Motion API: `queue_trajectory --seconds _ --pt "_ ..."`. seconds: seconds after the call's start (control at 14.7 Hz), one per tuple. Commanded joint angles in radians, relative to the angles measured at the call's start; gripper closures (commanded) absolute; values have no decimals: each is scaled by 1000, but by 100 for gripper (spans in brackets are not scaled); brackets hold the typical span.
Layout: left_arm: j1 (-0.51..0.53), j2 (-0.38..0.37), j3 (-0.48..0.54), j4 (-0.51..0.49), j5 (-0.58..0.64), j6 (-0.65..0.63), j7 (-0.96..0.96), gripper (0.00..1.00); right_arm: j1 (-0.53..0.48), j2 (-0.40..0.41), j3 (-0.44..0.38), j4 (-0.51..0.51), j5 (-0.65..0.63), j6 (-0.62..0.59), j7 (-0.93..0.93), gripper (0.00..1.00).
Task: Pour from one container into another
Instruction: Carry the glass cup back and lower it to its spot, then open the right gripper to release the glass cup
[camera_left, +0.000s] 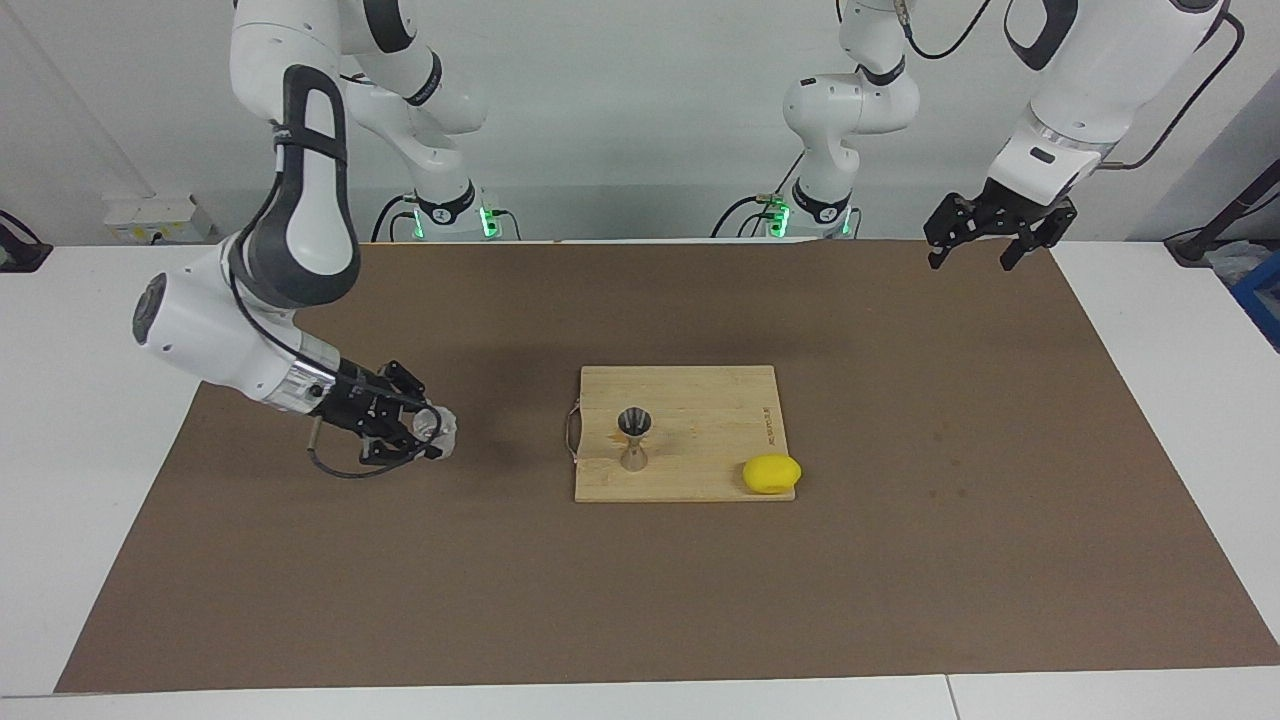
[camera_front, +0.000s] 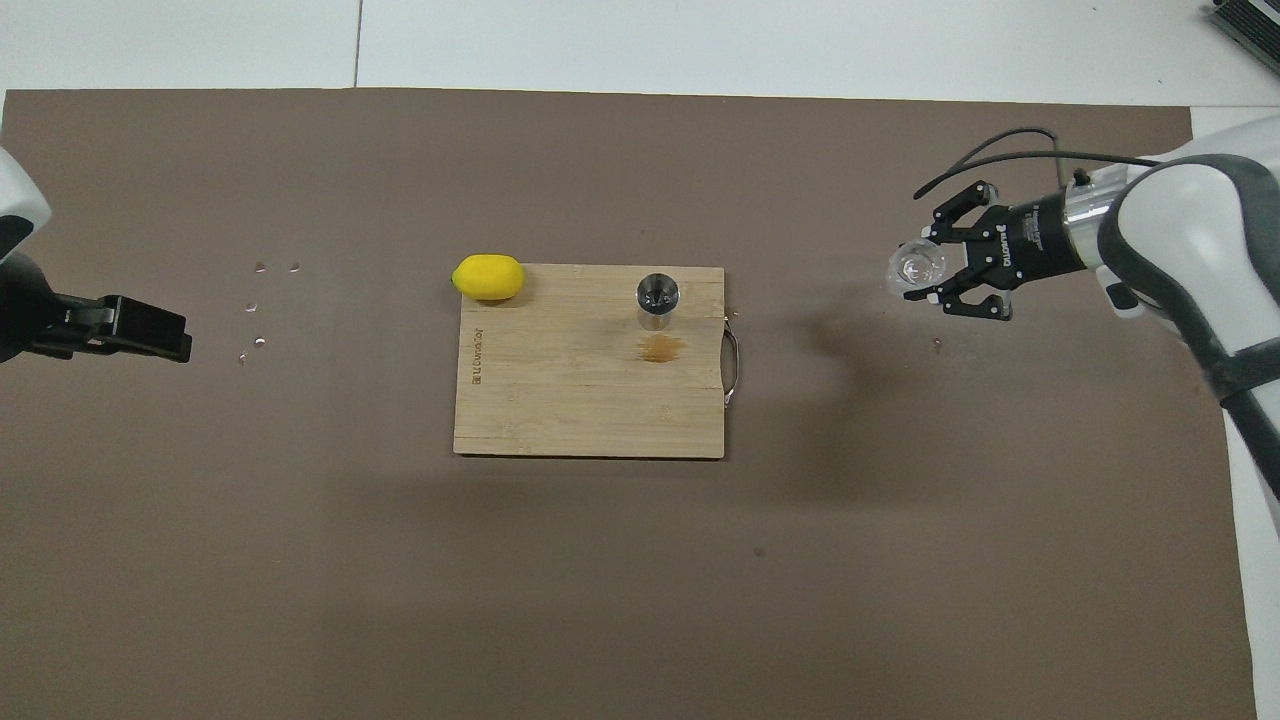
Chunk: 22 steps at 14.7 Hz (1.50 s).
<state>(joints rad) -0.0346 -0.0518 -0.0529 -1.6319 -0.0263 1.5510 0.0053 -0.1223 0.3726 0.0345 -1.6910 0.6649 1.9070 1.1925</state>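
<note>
We have the right gripper (camera_left: 428, 433) at the left-centre of the facing frame, its jaws clamped on the glass tumbler (camera_left: 440, 430), which is held slightly tilted in the air over the brown mat (camera_left: 640, 600), well apart from the cutting board (camera_left: 700, 400). The steel jigger (camera_left: 633, 437) stands upright on the board at mid-frame, near the edge that carries the metal handle (camera_left: 571, 433).

We judge the step in hand to be setting the tumbler down, and we cannot tell whether any liquid remains in it. To do that well we should bring the glass upright first, lower it straight onto bare mat, and loosen the jaws only once its base sits flat.

Little stands in the way: the lemon (camera_left: 771, 473) rests at the board's lower right corner in the facing frame, and the left gripper (camera_left: 984, 240) waits at the upper right with its jaws spread and nothing held. A few small specks (camera_front: 262, 305) dot the mat at the left of the overhead frame.
</note>
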Motion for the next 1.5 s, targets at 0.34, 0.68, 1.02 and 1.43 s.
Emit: queue_trajectory --seconds 0.34,0.68,1.02,1.43 --pt "-5 -20 4 -11 14 -9 4 0 -207 81 15 -85 38 -62 -439 100" --pt "-5 -20 4 -11 14 -9 4 0 -238 108 15 -117 41 -51 -501 100" --pt "-5 -20 4 -11 14 -9 4 0 -241 104 5 -131 22 -13 -493 11" --pt "-5 -20 4 -11 14 -9 4 0 -235 -13 2 -133 -85 1 -488 4"
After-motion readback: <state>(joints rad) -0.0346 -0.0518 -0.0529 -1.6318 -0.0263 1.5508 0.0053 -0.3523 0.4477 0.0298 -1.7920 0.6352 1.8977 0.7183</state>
